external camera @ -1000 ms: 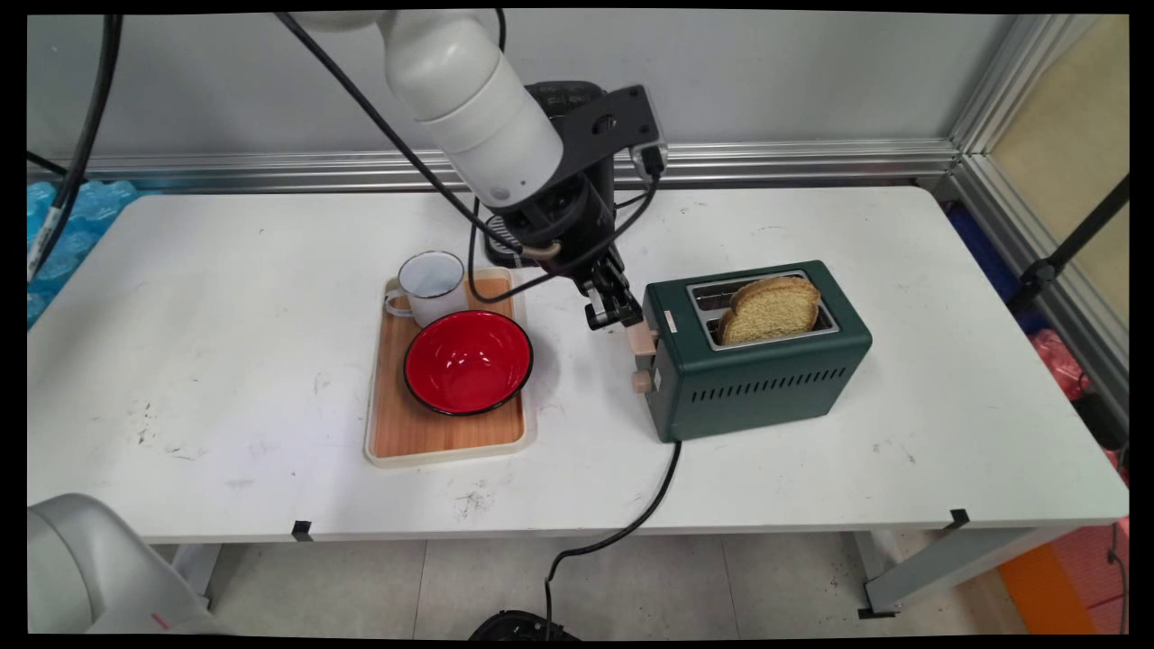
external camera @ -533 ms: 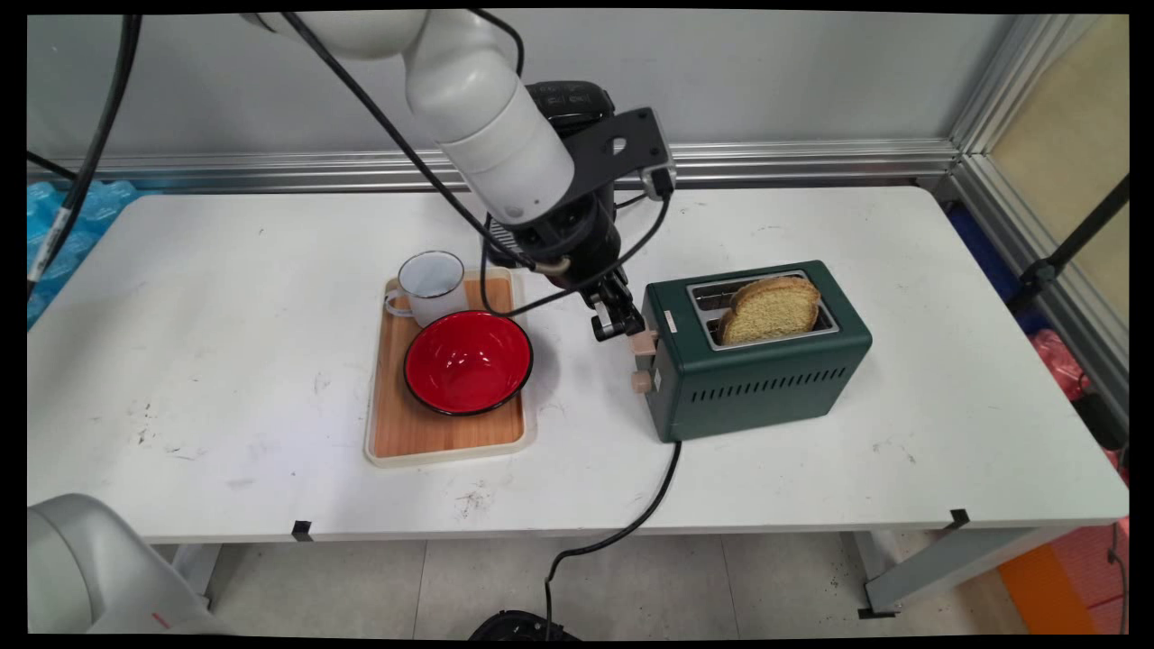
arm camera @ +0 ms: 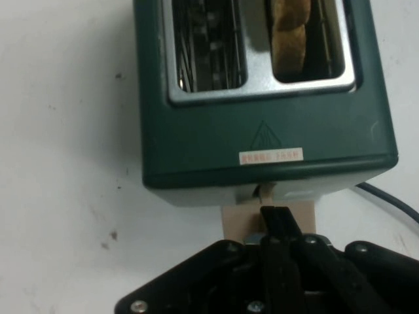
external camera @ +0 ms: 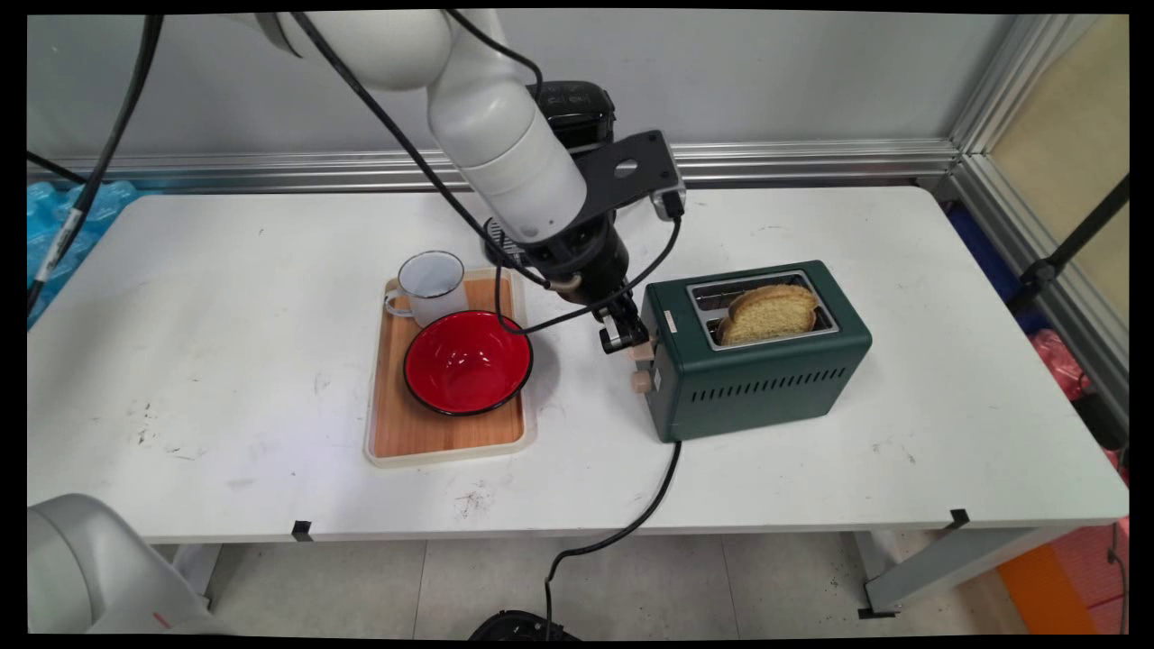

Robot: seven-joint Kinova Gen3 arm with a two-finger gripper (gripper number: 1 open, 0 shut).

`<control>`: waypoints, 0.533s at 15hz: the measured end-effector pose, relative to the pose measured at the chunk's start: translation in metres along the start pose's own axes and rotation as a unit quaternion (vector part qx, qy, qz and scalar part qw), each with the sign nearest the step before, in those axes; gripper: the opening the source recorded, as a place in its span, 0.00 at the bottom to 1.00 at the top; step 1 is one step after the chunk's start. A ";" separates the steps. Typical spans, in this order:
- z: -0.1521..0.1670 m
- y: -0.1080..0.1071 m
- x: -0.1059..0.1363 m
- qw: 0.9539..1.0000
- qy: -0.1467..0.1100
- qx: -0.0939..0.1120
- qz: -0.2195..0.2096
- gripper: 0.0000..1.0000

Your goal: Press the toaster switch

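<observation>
A dark green two-slot toaster [external camera: 766, 379] stands right of the table's middle, with a slice of bread [external camera: 771, 314] sticking up out of its near slot. In the hand view the toaster [arm camera: 262, 131] fills the top, with the bread [arm camera: 288, 39] in the right slot and the left slot bare. My gripper [external camera: 622, 338] is shut, its fingertips together and resting on top of the beige lever [external camera: 642, 353] at the toaster's left end. The hand view shows the gripper [arm camera: 278, 219] pressed against that lever [arm camera: 236, 224]. A beige knob [external camera: 640, 382] sits just below.
A wooden tray [external camera: 446, 433] left of the gripper carries a red bowl [external camera: 467, 361] and a white enamel mug [external camera: 431, 287]. A black appliance [external camera: 577, 104] stands behind the arm. The toaster's black cord [external camera: 631, 523] runs off the table's front edge.
The gripper has moved down and to the right onto the toaster's lever, and the lever has gone down. The bread has sunk deeper into its slot.
</observation>
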 end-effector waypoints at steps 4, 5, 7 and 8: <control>0.008 0.000 -0.002 1.000 -0.007 0.000 -0.002 0.00; 0.010 0.000 -0.003 1.000 -0.009 0.000 -0.002 0.00; 0.014 0.000 -0.005 1.000 -0.013 0.000 -0.004 0.00; 0.015 0.000 -0.005 1.000 -0.013 0.000 -0.005 0.00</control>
